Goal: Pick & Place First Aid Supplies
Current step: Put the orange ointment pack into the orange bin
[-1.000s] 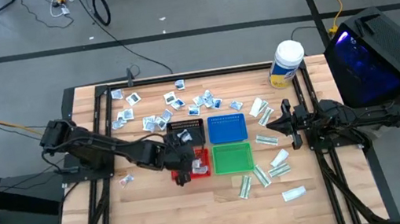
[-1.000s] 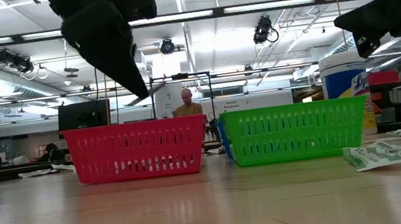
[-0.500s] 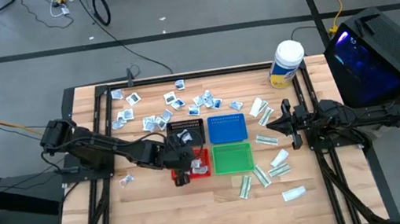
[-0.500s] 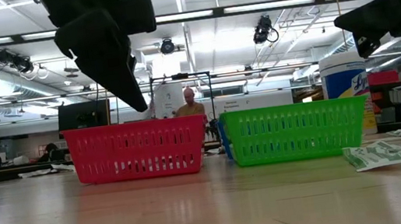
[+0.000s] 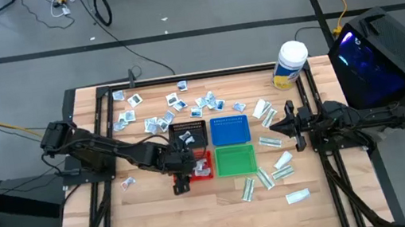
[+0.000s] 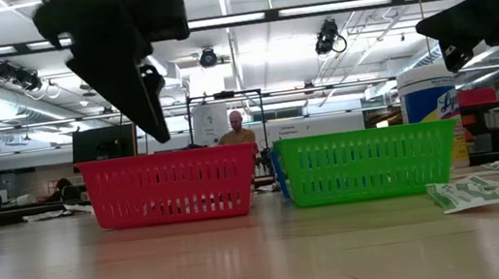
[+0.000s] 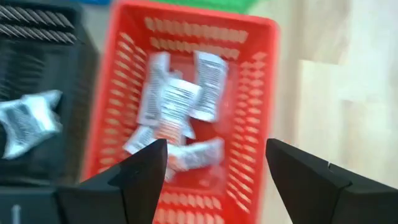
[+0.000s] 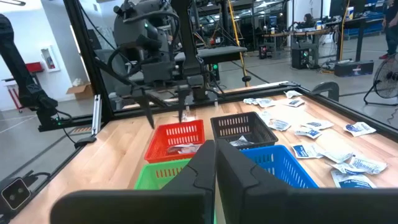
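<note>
the wooden table (image 5: 161, 216) carries four mesh trays set in a close square near its middle: black tray (image 5: 187, 131) and blue tray (image 5: 230, 129) on the far row, red tray (image 5: 204, 166) and green tray (image 5: 235, 159) on the near one. a big white jar with a yellow label (image 5: 290, 64) stands at the far right corner.

the left arm reaches in from the left edge, and the left gripper (image 5: 181, 183) hangs over the near end of the red tray, its jaws spread apart with nothing between them (the wrist view looks straight down between the two fingers (image 7: 140, 177) into the tray). the right gripper (image 5: 289, 124) waits above the right side of the table, jaws pressed together and holding nothing.

the first aid packets lie in three places. squarish white packets with bluish print (image 5: 176, 101) are scattered across the far left of the table, long white-and-green packets (image 5: 271, 168) are strewn to the right of the trays, and several packets (image 7: 177, 112) sit piled on the floor of the red tray. one more packet (image 7: 28, 121) lies in the black tray.
</note>
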You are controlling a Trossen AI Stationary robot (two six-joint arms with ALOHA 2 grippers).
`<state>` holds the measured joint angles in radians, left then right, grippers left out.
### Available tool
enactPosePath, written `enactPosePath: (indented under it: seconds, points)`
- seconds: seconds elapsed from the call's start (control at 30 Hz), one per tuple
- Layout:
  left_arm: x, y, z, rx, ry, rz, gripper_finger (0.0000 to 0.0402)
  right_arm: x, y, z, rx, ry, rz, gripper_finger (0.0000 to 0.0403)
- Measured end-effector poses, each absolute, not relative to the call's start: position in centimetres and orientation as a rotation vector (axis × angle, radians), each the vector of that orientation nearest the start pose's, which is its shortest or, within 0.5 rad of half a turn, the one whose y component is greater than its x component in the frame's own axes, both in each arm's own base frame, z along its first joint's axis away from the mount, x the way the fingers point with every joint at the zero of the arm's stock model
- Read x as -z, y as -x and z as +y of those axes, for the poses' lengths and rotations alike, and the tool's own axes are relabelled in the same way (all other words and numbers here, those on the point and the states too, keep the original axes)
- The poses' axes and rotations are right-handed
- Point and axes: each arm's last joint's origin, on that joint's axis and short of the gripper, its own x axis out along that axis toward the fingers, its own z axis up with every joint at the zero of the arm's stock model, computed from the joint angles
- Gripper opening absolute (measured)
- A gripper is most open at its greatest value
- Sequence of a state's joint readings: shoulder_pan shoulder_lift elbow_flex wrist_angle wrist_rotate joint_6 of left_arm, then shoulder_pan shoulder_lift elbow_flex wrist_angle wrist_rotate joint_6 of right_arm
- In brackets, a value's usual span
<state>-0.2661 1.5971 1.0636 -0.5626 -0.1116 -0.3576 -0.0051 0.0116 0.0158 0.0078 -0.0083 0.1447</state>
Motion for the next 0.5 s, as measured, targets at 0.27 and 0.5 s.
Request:
enactPosePath:
  seconds: [0.27,0.5]
  points:
    - [-24.7,-28.6,-8.3,-0.021,0.133,1.118,0.0276,-16.9,-9.7,0.0,-0.004,-0.144,-0.013,0.0018]
    - [-26.4,-26.0,-8.8,-0.048,0.157,1.158,0.0275,-16.9,-9.7,0.0,-0.004,-0.145,-0.013,0.0018]
